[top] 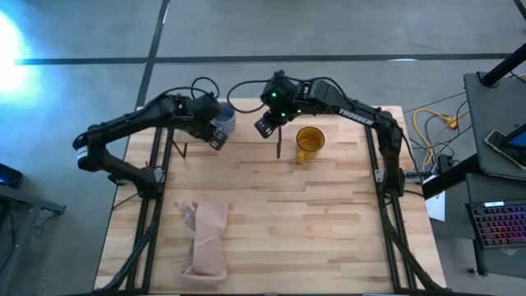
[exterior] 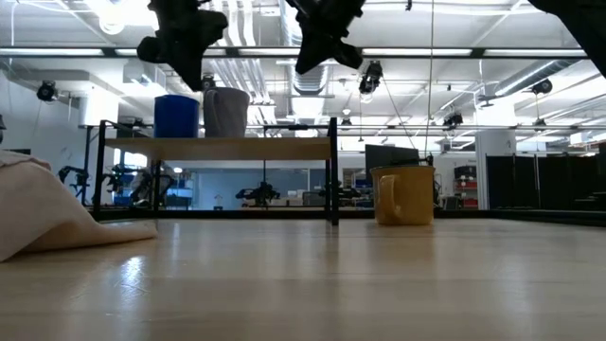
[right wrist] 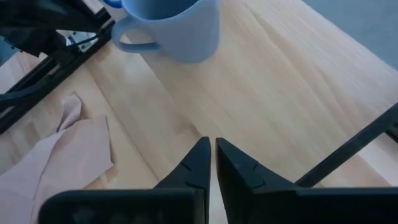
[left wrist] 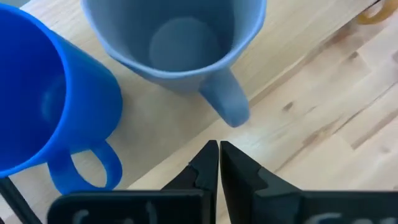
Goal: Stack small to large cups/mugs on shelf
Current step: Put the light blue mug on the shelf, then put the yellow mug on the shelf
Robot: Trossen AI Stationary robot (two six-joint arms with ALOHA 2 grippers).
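My left claw (left wrist: 217, 163) was closed, fingers nearly touching, w/ nothing in it. It hung above the shelf (left wrist: 298, 81), just beside the grey-blue mug (left wrist: 177, 50) and its handle. My right claw (right wrist: 211, 163) was closed too, empty, hovering over the shelf board near its right end, not touching anything.

Small bright blue mug (left wrist: 43, 99) stood upright on the shelf at the left end, handle toward my left wrist cam. Grey-blue mug stood upright just beside it, to its right, also on the shelf; mouth up, inside looked empty. Whether the two touched, couldn't tell. In the low view both sat side by side on the board, blue one (exterior: 176, 116) left, grey-blue one (exterior: 225, 113) right.

Amber-yellow mug (top: 309, 141) was on the desk (top: 329, 222), upright, off the shelf, to its right, handle facing the front of the desk. Inside not clear.

Beige cloth (top: 205, 238) lay crumpled on the desk near the front left, well apart from the mugs.
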